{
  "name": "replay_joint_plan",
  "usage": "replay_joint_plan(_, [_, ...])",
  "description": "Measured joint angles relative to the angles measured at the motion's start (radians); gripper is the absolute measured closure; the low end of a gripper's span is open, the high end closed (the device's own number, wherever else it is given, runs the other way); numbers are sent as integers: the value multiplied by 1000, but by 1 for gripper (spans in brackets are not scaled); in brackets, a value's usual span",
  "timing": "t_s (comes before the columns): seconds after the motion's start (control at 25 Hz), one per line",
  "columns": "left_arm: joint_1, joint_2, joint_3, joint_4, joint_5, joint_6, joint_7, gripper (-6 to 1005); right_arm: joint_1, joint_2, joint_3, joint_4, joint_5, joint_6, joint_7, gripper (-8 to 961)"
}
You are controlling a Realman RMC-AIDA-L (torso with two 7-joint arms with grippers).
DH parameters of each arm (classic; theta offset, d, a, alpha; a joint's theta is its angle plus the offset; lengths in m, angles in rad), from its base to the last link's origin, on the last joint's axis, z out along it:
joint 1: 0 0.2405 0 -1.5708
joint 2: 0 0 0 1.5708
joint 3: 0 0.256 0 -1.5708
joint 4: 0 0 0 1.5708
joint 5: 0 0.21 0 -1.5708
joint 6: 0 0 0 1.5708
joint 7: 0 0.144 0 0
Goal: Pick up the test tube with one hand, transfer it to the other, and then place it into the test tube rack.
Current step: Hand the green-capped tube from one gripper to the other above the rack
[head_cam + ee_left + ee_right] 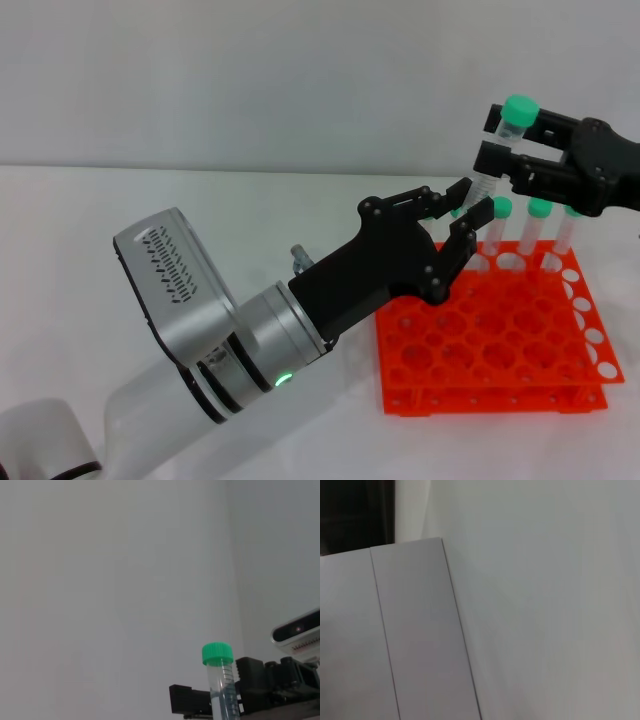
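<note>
In the head view my right gripper [497,140] is open around the test tube [510,128], just under its green cap, with the tube tilted in the air above the back of the orange-red rack [490,345]. My left gripper [466,212] is shut on the tube's lower end. In the left wrist view the same tube [220,680] stands upright with the right gripper's black fingers [255,677] open around it. The right wrist view shows neither the tube nor the rack.
Five more green-capped tubes [540,228] stand in the rack's back row, right under the held tube. The rack sits on a white table [120,210]. The left arm's silver forearm [200,310] stretches across the front left.
</note>
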Motion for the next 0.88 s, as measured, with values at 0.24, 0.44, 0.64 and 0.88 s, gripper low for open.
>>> replay_joint_plan(0.24, [0, 0, 1, 1, 1, 3, 1, 781, 1, 9, 8, -8, -1, 17, 4, 253])
replay_joint_plan(0.44, [0, 0, 0, 2, 1, 5, 1, 780, -4, 14, 16, -10, -2, 15, -1, 361])
replay_joint_plan(0.64, [0, 0, -5, 2, 1, 4, 1, 779, -8, 16, 24, -16, -14, 8, -13, 479])
replay_joint_plan(0.88, [-2, 0, -6, 2, 1, 2, 1, 778, -11, 16, 25, -25, -23, 8, -21, 700])
